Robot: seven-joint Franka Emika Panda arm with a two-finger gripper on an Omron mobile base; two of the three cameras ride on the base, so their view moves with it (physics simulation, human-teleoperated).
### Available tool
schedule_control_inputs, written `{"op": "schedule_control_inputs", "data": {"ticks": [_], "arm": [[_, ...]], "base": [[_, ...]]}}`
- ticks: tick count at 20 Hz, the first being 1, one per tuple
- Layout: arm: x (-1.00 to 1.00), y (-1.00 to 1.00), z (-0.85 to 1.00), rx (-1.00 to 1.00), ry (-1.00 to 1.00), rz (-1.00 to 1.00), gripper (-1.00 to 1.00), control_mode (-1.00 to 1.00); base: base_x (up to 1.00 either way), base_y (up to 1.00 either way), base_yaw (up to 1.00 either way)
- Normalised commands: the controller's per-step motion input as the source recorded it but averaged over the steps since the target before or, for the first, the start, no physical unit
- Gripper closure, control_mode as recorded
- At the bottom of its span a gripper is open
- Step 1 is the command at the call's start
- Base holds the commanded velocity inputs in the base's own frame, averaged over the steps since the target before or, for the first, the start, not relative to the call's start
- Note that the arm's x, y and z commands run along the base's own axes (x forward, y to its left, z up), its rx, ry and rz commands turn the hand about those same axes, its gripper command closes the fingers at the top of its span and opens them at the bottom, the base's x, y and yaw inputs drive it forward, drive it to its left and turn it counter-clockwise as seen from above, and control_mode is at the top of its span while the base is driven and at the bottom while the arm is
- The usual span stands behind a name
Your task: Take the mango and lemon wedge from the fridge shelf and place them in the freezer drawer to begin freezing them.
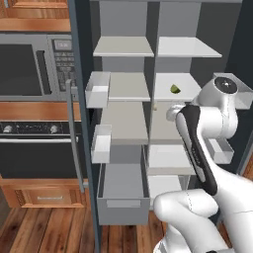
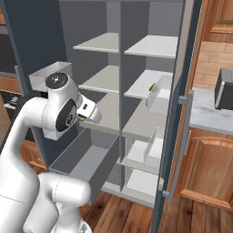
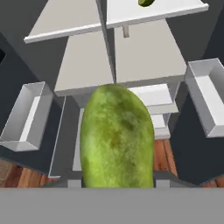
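Ok, fingers pinch the mango (image 3: 118, 138), held out in front of the shelves above and to the right of the open drawer (image 1: 123, 190). Move left first, then lower straight down, release near the drawer's middle. Lemon wedge (image 1: 175, 89) waits near the shelf's (image 1: 190, 84) front edge.

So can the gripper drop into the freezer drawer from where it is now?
Probably no, it has to move left first. The freezer drawer stands pulled out and open-topped, with nothing seen inside it. The gripper holds the mango in front of the shelves, higher than the drawer but off to its right; the door bin sits off to one side.
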Motion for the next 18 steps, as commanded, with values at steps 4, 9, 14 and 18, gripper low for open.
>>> {"op": "schedule_control_inputs", "data": {"ticks": [4,9,14,18], "arm": [[0.5,0.0,-1.0,-0.09,0.39,0.37,1.0,-1.0],[0.78,0.22,-1.0,-0.1,0.38,0.35,1.0,-1.0],[0.71,0.13,-0.97,-0.03,0.24,0.31,1.0,-1.0],[0.48,0.0,-0.94,0.0,0.1,0.34,1.0,-1.0]], "base": [[0.0,0.0,0.0],[0.0,0.0,0.0],[0.0,0.0,0.0],[0.0,0.0,0.0]]}}
